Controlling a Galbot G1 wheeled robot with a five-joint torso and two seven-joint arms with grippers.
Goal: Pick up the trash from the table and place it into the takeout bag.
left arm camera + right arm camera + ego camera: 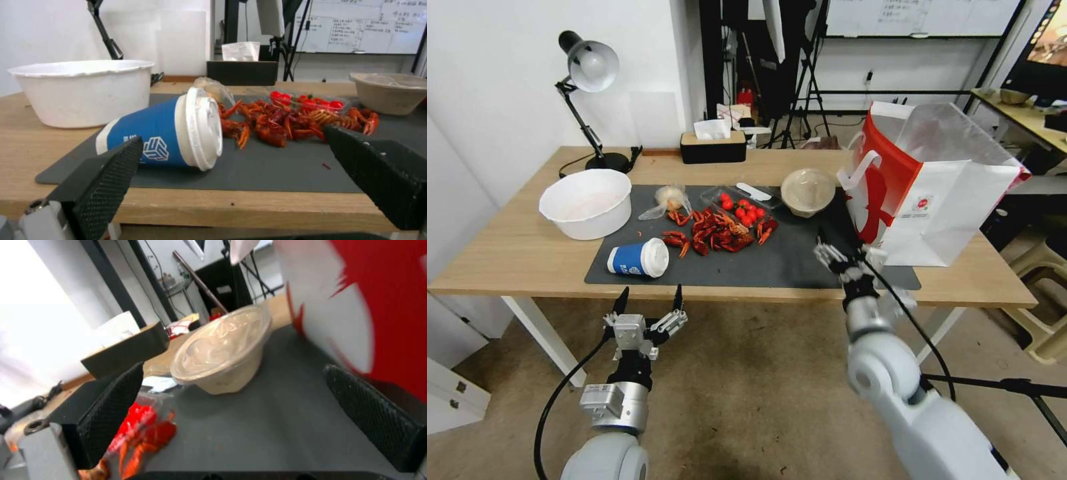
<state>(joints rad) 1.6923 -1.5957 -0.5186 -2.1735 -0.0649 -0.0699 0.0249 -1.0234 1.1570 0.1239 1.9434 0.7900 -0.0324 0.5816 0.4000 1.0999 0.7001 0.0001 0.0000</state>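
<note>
Light-wood table (514, 257); ribbed blue-and-white paper cup (637, 259) sideways; bowl's (808, 191) lid seemingly clear plastic

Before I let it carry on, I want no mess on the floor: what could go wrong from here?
The blue-and-white paper cup lies on its side near the table's front edge; the open left pincer could nudge it, so it rolls off. The right pincer, also open, is close to the takeout bag and might tip it. Loose crayfish shells lie beside the beige lidded bowl and could get scattered.
</note>
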